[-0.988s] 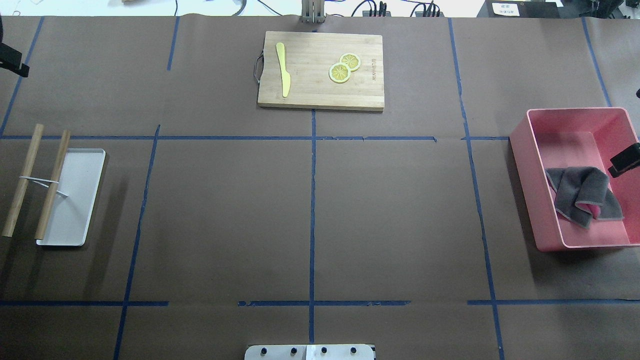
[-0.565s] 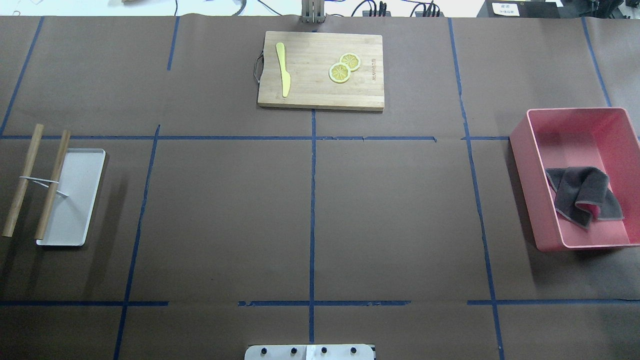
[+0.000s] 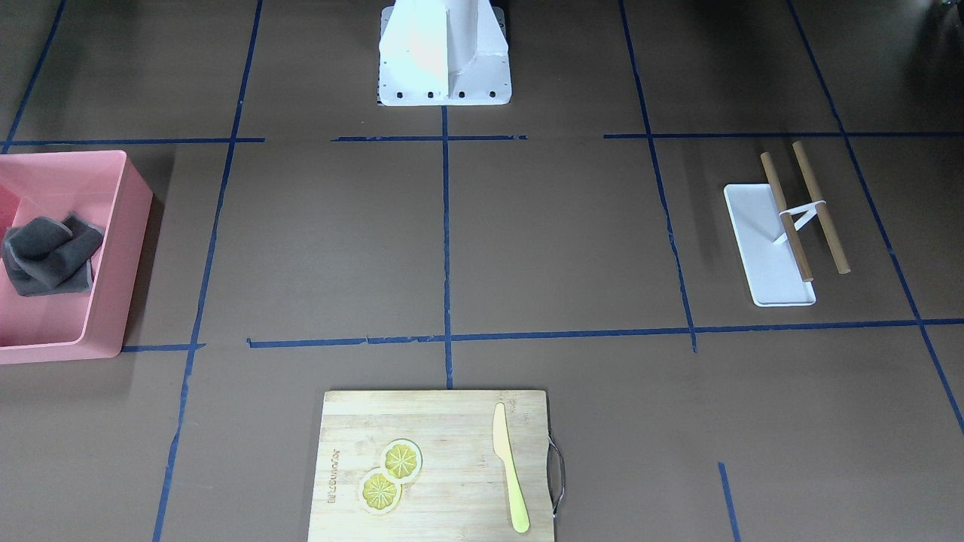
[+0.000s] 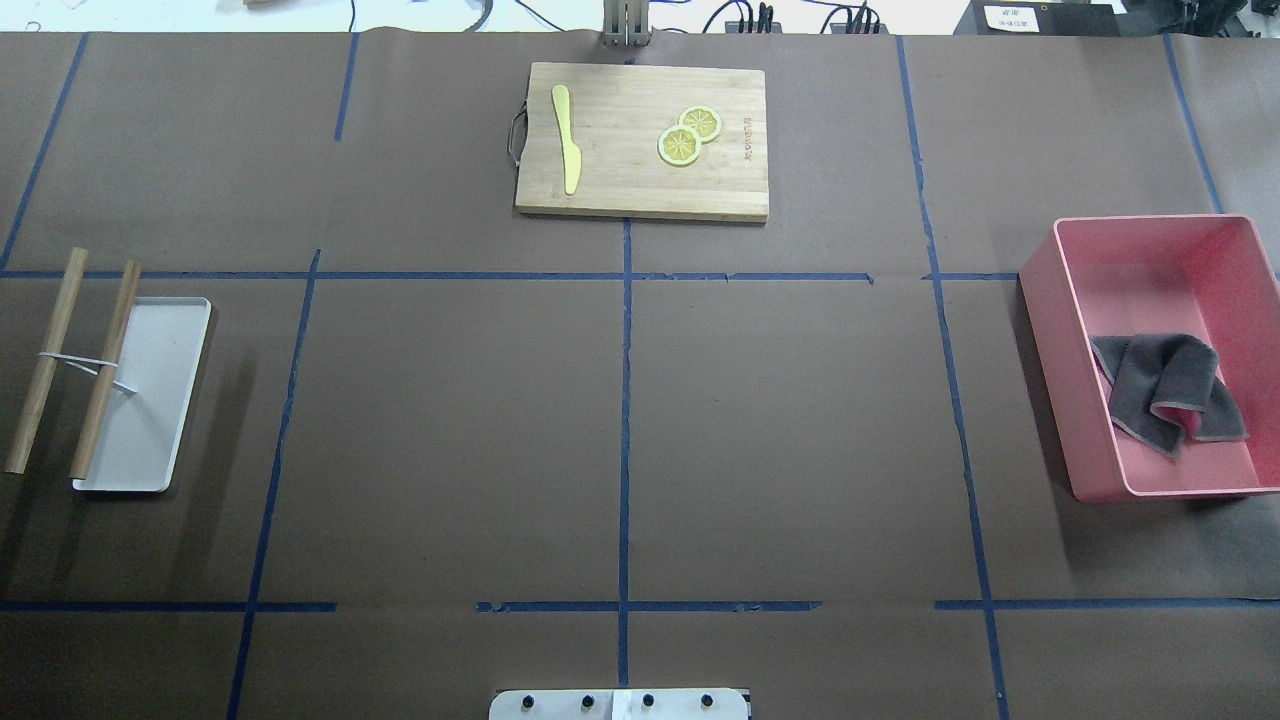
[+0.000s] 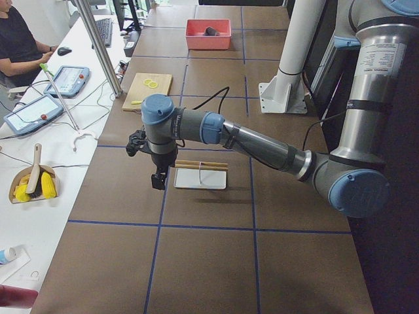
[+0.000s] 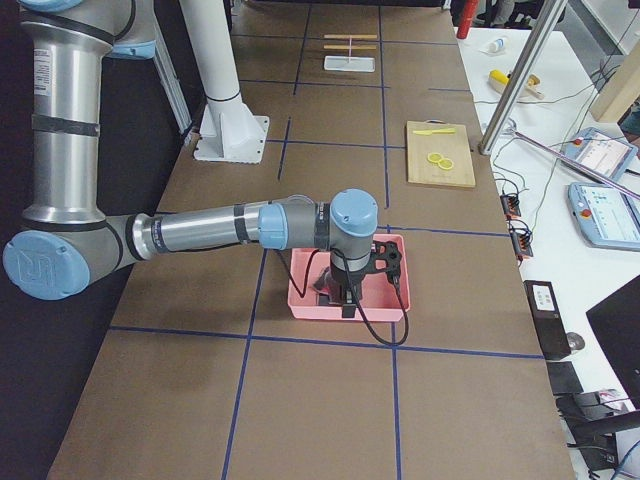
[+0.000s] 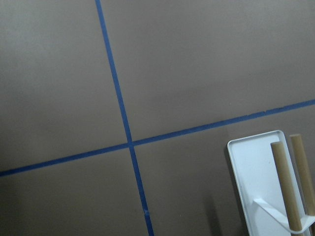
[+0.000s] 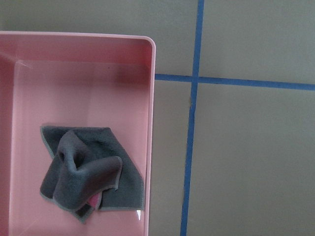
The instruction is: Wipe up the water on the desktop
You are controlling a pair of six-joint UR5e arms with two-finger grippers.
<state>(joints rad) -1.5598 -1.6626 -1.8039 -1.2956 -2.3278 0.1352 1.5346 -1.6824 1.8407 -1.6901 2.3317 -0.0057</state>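
Observation:
The desktop (image 4: 780, 430) is a dark-brown surface crossed by blue tape lines; I see no water on it. A crumpled grey cloth (image 4: 1170, 392) lies in a pink bin (image 4: 1040, 300) at the right edge; it also shows in the right wrist view (image 8: 86, 177). My right gripper (image 6: 346, 300) hangs over the bin and shows only in the exterior right view. My left gripper (image 5: 157, 182) hangs above the desktop beside a white tray (image 5: 200, 178) and shows only in the exterior left view. I cannot tell whether either gripper is open or shut.
A bamboo cutting board (image 4: 640, 140) with a yellow knife (image 4: 568, 140) and two lemon slices (image 4: 688, 135) lies at the far middle. The white tray (image 4: 145, 395) with two tied wooden sticks (image 4: 75, 360) lies at the left. The robot base (image 3: 444, 53) stands at the near edge.
One second ago black parts of both arms showed at the overhead view's left and right edges; both have since left that view. The cloth and bin have not moved.

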